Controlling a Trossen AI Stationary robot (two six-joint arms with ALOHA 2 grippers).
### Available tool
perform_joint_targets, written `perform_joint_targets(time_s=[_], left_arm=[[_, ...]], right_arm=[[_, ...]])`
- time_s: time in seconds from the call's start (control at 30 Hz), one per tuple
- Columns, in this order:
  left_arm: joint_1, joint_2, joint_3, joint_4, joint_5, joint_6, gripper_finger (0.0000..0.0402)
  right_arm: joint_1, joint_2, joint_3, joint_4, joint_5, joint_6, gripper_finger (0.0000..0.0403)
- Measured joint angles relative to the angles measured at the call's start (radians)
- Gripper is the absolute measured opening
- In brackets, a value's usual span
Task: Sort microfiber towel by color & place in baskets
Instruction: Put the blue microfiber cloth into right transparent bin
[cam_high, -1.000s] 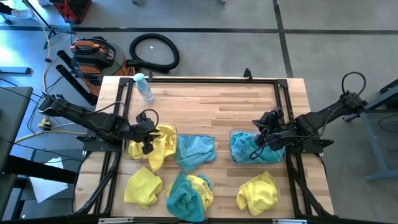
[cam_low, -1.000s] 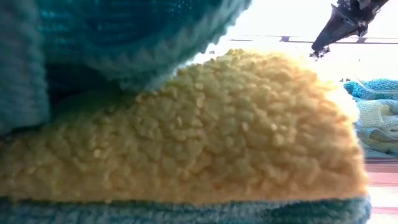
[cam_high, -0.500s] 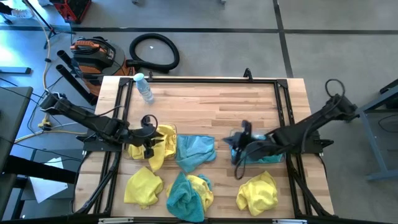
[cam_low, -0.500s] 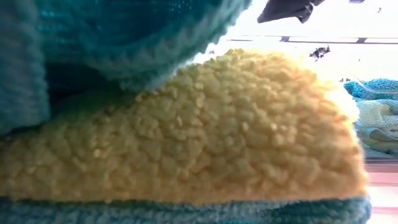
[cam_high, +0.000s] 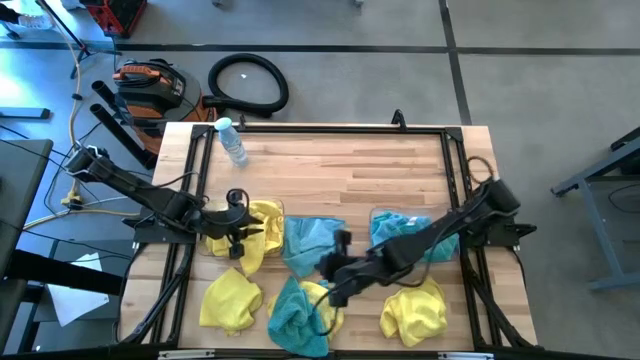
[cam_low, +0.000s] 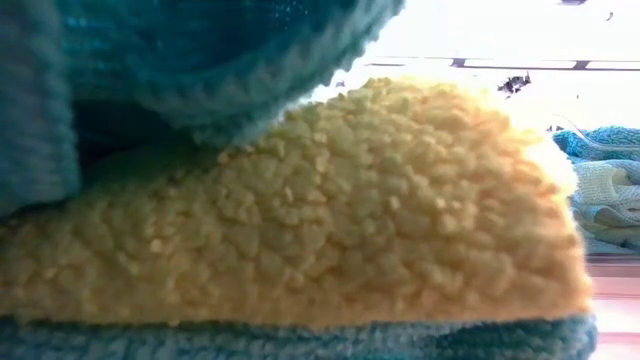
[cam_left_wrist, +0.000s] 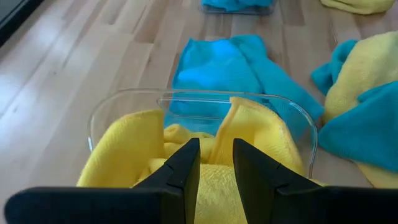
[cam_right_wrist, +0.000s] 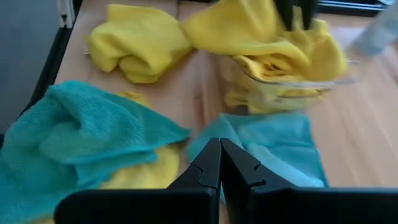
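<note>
My left gripper (cam_high: 238, 226) hangs open by a narrow gap (cam_left_wrist: 216, 152) over the yellow towels (cam_left_wrist: 249, 134) heaped in the left clear basket (cam_left_wrist: 124, 99). My right gripper (cam_high: 328, 270) is shut (cam_right_wrist: 219, 155) and empty, reaching out over the table's middle above a loose teal towel (cam_high: 312, 243) (cam_right_wrist: 273, 149). Beside it lies a mixed teal and yellow pile (cam_high: 300, 310) (cam_right_wrist: 81, 137). The right basket (cam_high: 378, 215) holds teal towels (cam_high: 405, 235). Two loose yellow towels (cam_high: 230, 300) (cam_high: 413, 308) lie crumpled near the table's near edge.
A clear water bottle with a blue cap (cam_high: 232, 140) lies near the far left corner. The low view is almost filled by a yellow towel (cam_low: 320, 220) and a teal one (cam_low: 180, 50) right at the lens. Bare wood (cam_high: 340, 170) spans the far half.
My right arm has swung from the right basket toward the table's left, low across the table, and its gripper now stands over the loose teal towel in the middle. The teal towels stayed in the right basket. My left gripper has barely moved.
</note>
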Motion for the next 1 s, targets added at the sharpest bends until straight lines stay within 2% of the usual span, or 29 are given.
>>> perform_joint_targets(time_s=[0.2,0.43,0.57,0.7,0.87,1.0], left_arm=[[0.0,-0.037,0.0,-0.001,0.002,0.016,0.0085],[0.0,-0.041,0.0,-0.007,0.043,-0.018,0.0085],[0.0,-0.041,0.0,-0.006,0.054,-0.025,0.0085],[0.0,-0.041,0.0,-0.001,0.055,-0.038,0.0085],[0.0,-0.041,0.0,-0.003,0.055,-0.072,0.0085],[-0.001,-0.04,0.0,-0.005,0.055,-0.085,0.0085]], right_arm=[[-0.011,0.168,0.255,-0.128,-0.109,-0.025,0.0017],[-0.007,0.337,0.482,-0.289,-0.165,-0.006,0.011],[-0.001,0.4,0.533,-0.286,-0.263,0.024,0.0159],[0.007,0.451,0.553,-0.268,-0.328,0.039,0.0191],[0.019,0.498,0.553,-0.244,-0.319,0.04,0.0203],[0.017,0.518,0.553,-0.236,-0.311,0.04,0.0191]])
